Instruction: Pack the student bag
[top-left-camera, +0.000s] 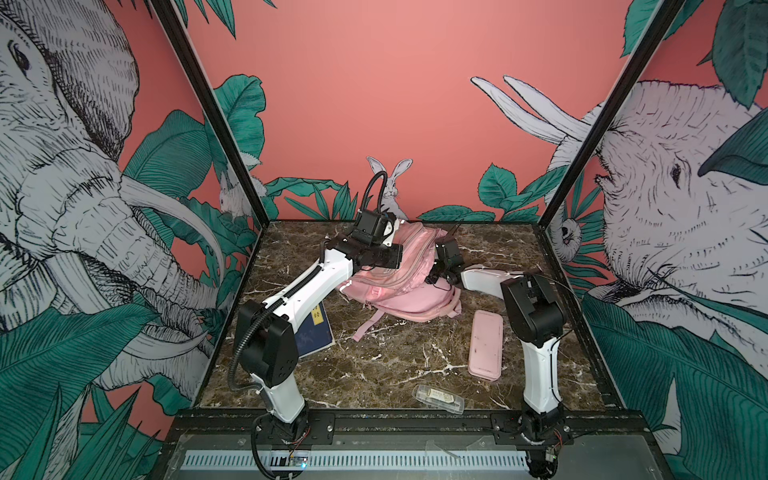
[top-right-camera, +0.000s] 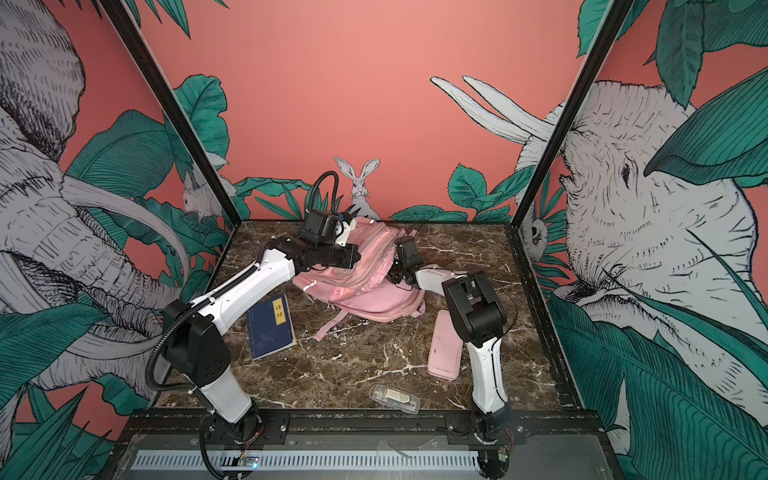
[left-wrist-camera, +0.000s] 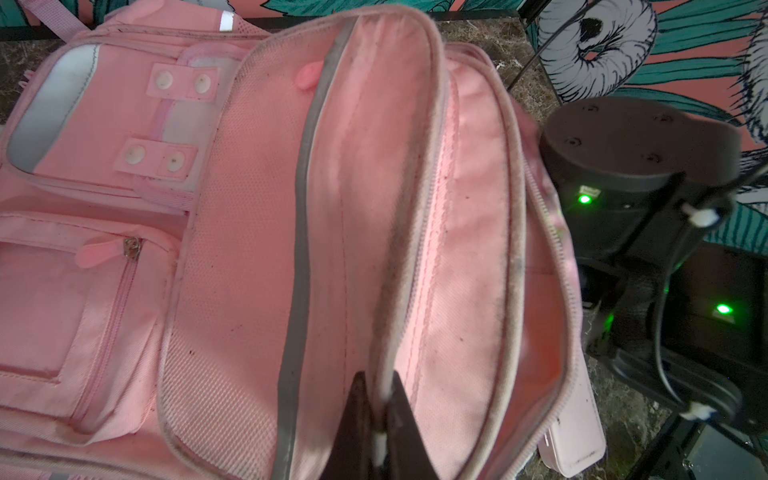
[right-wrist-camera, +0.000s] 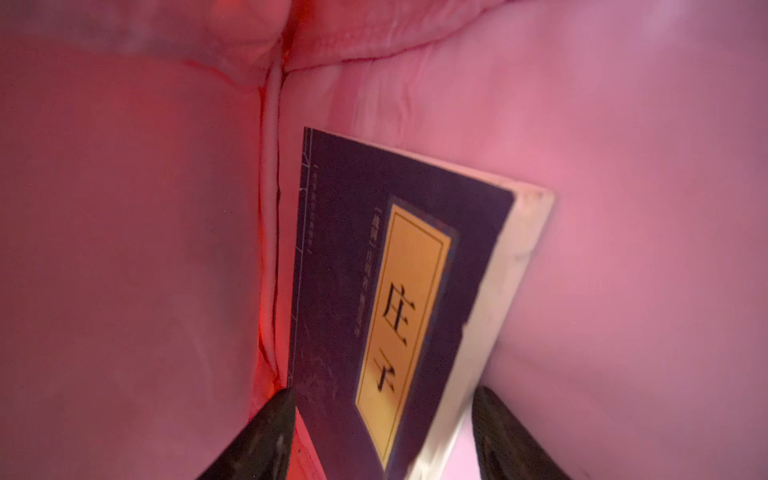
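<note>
Treat student bag (top-left-camera: 399, 286), slumped on the table (top-left-camera: 395, 365) beneath left tool (left-wrist-camera: 377, 380) pinching its mouth rim (left-wrist-camera: 390, 291), as soft and floppy (probably light too); hold by that rim, right tool (right-wrist-camera: 384, 395) spread astride book (right-wrist-camera: 395, 291) inside.

A dark brown marble-patterned table (top-left-camera: 374, 374) with pale veins carries everything. The student bag (top-left-camera: 399, 291) lies at the far centre, slumped on its side, and a pink strap (top-left-camera: 368, 326) trails from it toward the near side onto bare stone. Left of the bag, nearer the front, a blue book (top-right-camera: 270, 328) with a yellow label lies flat, cover up, apart from the bag. On the right a long, flat pink pencil case (top-left-camera: 485, 345) lies lengthwise from far to near, just near of the bag's right end. Close to the near edge, right of centre, a small clear plastic case (top-left-camera: 438, 399) lies flat and slightly askew, apart from the pencil case.
</note>
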